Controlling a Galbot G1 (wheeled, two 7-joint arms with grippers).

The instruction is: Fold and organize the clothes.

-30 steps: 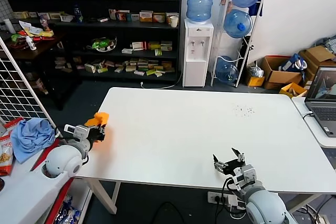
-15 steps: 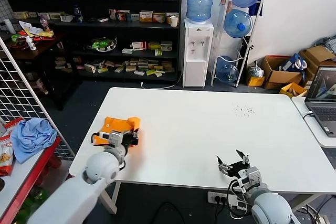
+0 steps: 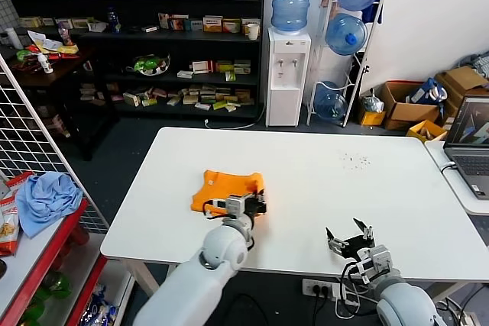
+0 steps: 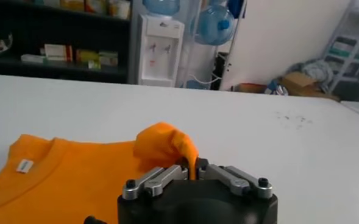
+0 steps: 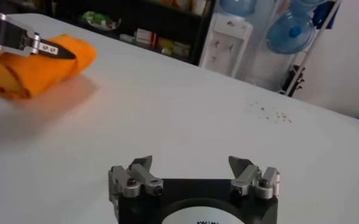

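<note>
Head view: T-shirt (image 3: 227, 188) mid-table (image 3: 367, 188).

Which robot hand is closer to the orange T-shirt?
Left. The left gripper is pinching a fold of the orange T-shirt; the right gripper hangs open over bare table, well apart from it.

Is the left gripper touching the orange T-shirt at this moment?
Touching. In the left wrist view the left gripper is shut on a bunched fold of the orange T-shirt, cloth pinched between its fingers. The right gripper waits open, apart.
</note>
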